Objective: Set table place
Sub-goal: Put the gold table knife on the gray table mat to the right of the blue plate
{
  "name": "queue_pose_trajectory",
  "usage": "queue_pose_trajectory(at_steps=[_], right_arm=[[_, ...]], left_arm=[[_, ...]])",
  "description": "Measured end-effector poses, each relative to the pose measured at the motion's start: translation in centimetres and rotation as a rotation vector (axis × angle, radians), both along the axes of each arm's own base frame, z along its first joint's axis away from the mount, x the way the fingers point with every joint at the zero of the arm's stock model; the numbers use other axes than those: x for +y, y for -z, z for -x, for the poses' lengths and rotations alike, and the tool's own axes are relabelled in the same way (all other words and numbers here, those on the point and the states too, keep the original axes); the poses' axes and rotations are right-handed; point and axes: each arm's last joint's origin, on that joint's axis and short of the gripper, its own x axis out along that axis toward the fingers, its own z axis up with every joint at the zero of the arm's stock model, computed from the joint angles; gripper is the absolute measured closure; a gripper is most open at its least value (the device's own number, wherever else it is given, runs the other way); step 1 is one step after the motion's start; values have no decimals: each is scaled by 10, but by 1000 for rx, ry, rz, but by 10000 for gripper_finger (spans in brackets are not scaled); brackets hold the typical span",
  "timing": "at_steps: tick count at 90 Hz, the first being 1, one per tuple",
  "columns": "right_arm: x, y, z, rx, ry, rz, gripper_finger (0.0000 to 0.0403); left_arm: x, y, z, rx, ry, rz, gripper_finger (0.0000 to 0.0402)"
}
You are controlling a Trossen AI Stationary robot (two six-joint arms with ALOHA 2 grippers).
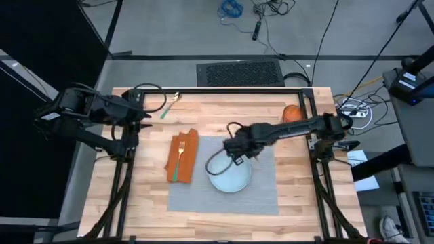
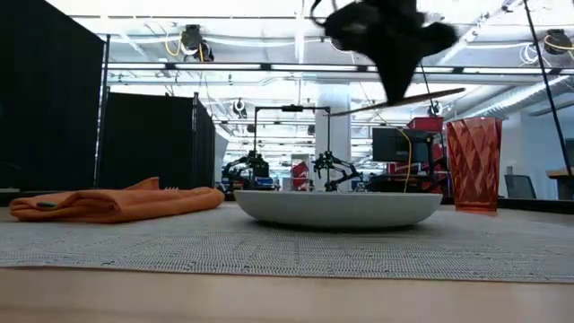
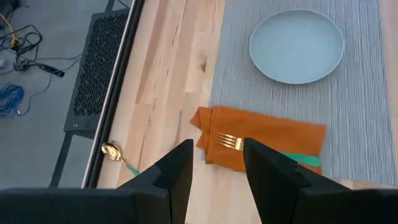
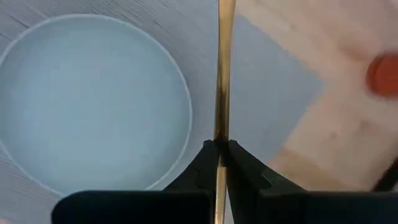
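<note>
High view, reading left to right: your left gripper (image 1: 139, 115) waits over the table's (image 1: 305, 203) left rear part, fingers apart and holding nothing, with a gold spoon (image 1: 169, 106) on a green handle lying on the wood just beyond it. Next comes the orange napkin (image 1: 183, 154), half on the left edge of the grey placemat (image 1: 261, 193), with a gold fork (image 1: 180, 157) lying along it. Then the pale plate (image 1: 230, 177) sits on the placemat, and your right gripper (image 1: 237, 146) hangs above the plate's rear rim.

The right wrist view shows its fingers clamped together on a thin gold utensil (image 4: 222, 74), seemingly a knife, though its tip is not shown. Its long axis runs straight forward from the fingers, passing beside the plate's edge, and in the low view it lies near level, well above the mat.

You look to be mid-carry. Next, I judge, you need to bring it down beside the plate, parallel to the fork. An orange glass (image 1: 292, 112) stands at the table's right rear.
</note>
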Motion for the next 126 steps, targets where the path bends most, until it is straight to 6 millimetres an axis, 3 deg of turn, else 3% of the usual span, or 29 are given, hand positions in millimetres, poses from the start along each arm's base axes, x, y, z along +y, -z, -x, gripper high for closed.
queue_pose_trajectory(at_steps=[12,41,105,126], right_arm=[[20,9,18,-34,106,-11,403],[57,33,35,36,216,-68,403],[113,58,65,69,519,-142,403],[122,59,65,69,525,-203,403]], left_arm=[[0,-1,-1,-14,8,5,275],[-1,-2,-3,-28,30,-6,275],[-1,-4,-5,-44,66,-37,275],[-1,-3,-5,-36,88,-57,275]])
